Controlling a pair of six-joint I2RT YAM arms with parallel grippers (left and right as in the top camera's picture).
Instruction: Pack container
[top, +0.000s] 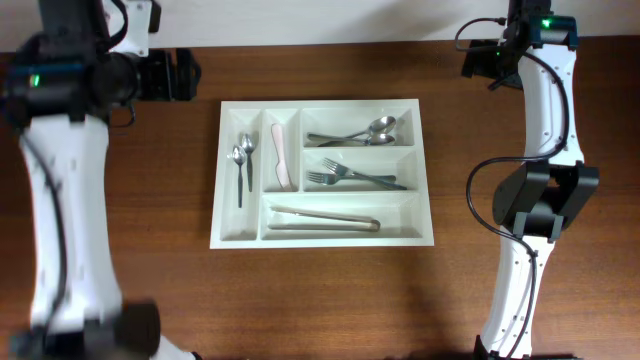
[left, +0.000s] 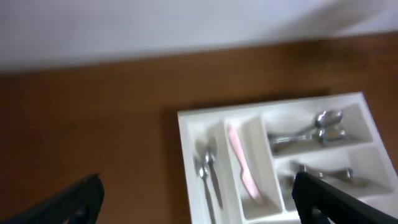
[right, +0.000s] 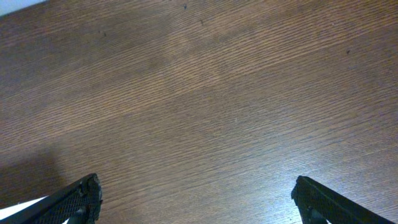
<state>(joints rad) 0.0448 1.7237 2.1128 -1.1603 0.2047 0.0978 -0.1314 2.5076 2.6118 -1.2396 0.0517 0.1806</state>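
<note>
A white cutlery tray (top: 430, 170) lies in the middle of the brown table. It holds spoons (top: 241, 165) in the left slot, a pink knife (top: 281, 158) beside them, spoons (top: 355, 133) at the top right, forks (top: 355, 177) below, and tongs (top: 323, 219) in the bottom slot. My left gripper (top: 185, 75) is open and empty at the far left, apart from the tray; its wrist view shows the tray (left: 184, 134) and pink knife (left: 242, 165). My right gripper (top: 482, 62) is open and empty at the far right, over bare wood.
The right arm's base (top: 545, 200) stands right of the tray. The left arm (top: 60, 200) runs along the table's left side. A white wall edge (left: 155, 28) lies beyond the table's far edge.
</note>
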